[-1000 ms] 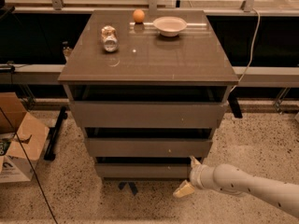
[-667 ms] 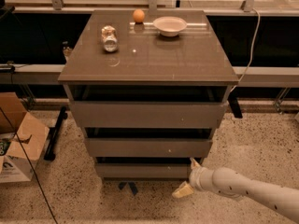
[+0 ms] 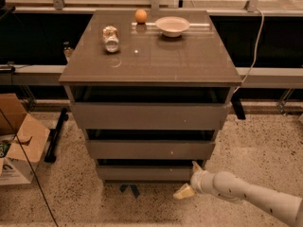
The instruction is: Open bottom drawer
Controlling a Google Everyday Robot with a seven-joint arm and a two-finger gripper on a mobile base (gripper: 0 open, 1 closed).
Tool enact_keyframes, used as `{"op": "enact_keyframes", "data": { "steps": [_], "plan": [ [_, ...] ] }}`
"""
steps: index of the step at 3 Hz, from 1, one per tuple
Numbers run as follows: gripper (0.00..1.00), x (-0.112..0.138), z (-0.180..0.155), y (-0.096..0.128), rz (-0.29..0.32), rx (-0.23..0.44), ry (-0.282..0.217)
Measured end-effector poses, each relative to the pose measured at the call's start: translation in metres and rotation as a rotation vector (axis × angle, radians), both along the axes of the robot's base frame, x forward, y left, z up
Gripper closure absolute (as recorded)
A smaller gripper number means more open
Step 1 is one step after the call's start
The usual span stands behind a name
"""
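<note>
Gripper [image 3: 190, 179] at right front corner of bottom drawer [image 3: 144, 172], possibly touching; can [image 3: 111, 38], orange [image 3: 140, 16], bowl [image 3: 172, 25] on cabinet top [image 3: 189, 56].

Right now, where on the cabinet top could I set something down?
The cabinet top is bare in front of the can and bowl. The back is crowded around the orange. The hand is at the bottom drawer, right end.

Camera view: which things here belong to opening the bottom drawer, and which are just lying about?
Belongs to the job:
bottom drawer, the lowest of the three fronts
gripper, fingers spread, at that front's right end

Just lying about:
orange, white bowl and can, all on the cabinet top
cardboard box on the floor, left
</note>
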State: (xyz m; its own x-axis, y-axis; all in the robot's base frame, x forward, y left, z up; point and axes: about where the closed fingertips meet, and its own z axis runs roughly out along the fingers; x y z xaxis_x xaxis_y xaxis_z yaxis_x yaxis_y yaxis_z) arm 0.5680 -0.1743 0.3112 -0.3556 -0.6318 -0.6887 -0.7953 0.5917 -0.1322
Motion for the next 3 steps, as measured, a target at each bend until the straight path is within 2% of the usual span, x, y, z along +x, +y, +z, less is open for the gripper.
{"op": "enact_keyframes", "data": {
  "steps": [3],
  "plan": [
    [0.00,0.034,-0.063,-0.020,-0.065,0.065,0.060]
  ]
}}
